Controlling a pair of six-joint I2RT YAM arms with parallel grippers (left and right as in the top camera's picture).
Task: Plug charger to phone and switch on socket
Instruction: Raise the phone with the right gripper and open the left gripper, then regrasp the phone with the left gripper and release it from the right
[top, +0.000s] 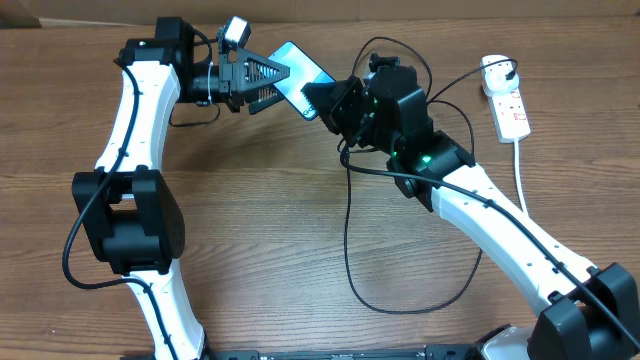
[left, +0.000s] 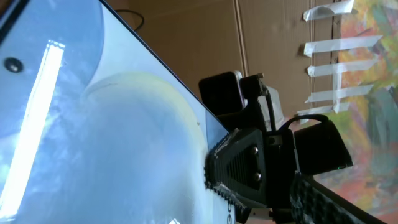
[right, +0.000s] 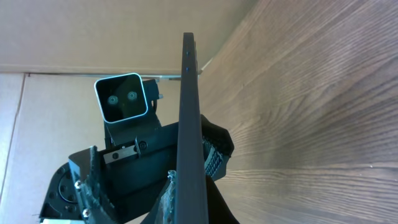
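The phone (top: 300, 68), with its light blue screen up, is held off the table at the back centre. My left gripper (top: 272, 82) is open around its left part. In the left wrist view the screen (left: 93, 124) fills the frame and a toothed finger of the left gripper (left: 217, 183) is at its edge. My right gripper (top: 335, 108) is shut at the phone's right end, where the black charger cable (top: 350, 240) ends; the tip is hidden. The right wrist view shows the phone edge-on (right: 189, 112) between my right gripper's fingers (right: 196, 208). The socket (top: 512, 112) lies far right.
The cable loops over the table's middle and front, then runs up to the white adapter (top: 495, 68) at the socket's top. The socket's thick white cord (top: 522, 185) runs down the right side. A cardboard wall stands behind the table.
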